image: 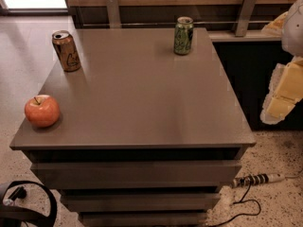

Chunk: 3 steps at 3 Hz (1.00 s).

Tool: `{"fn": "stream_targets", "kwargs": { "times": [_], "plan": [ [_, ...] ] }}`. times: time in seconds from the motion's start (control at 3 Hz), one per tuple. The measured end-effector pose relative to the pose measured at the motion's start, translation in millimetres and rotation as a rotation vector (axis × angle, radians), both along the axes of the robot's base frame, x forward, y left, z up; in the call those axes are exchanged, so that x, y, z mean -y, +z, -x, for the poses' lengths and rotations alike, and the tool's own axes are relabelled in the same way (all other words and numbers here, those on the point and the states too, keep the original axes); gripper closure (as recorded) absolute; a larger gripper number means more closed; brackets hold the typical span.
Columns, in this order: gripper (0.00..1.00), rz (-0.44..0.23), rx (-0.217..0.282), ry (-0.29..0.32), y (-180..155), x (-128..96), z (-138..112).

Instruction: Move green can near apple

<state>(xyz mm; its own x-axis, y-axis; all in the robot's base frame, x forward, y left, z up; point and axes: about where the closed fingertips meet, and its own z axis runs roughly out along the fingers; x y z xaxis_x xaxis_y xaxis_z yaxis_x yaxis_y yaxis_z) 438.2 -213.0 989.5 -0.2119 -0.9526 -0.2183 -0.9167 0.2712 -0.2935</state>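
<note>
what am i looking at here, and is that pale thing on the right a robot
One picture, looking down on a grey table. The pale shape at the right edge is the robot's arm with its grasping part, the end effector, off beside the table, touching nothing on it. At the back stand a brown-gold can, left, and a green can, right; a red apple lies front left. The robot is meant to bring the green can near the apple.
</note>
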Motion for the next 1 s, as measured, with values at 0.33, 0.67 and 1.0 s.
{"fn": "stream_targets", "kwargs": {
  "times": [0.33,0.67,1.0],
  "plan": [
    [0.0,0.0,0.001,0.0,0,0,0],
    [0.0,-0.019,0.034,-0.01,9,6,-15],
    [0.0,-0.095,0.104,-0.066,23,24,-45]
  ]
}}
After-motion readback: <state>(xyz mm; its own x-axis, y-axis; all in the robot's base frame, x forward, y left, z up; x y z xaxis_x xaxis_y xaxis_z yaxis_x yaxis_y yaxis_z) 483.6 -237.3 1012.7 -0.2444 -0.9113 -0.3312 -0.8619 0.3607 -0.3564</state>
